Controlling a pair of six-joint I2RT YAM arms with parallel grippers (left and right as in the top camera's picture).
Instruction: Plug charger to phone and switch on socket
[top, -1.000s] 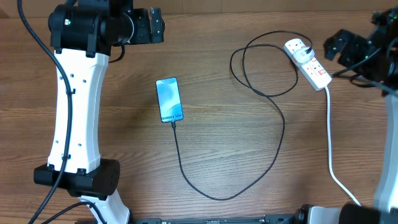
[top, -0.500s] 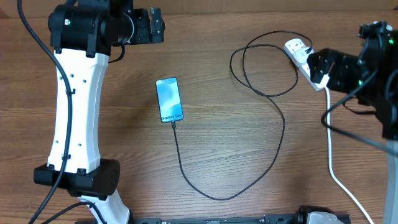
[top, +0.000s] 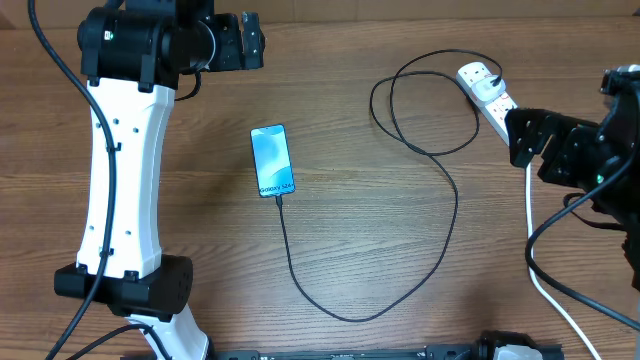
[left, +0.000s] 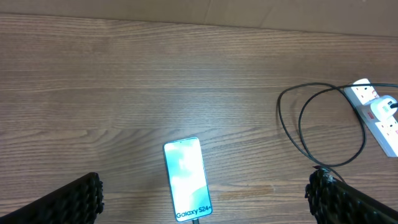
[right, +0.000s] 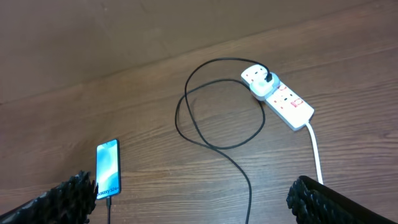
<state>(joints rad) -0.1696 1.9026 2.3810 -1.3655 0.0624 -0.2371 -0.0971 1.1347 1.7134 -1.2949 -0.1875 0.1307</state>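
As the phone glows (face up), the charger apparently enters it.

left arm: white link lying along the left side, black wrist at the far end. left gripper: jaws wide apart, holding nothing. right arm: black, extends in from the right edge. right gripper: jaws wide apart, holding nothing.
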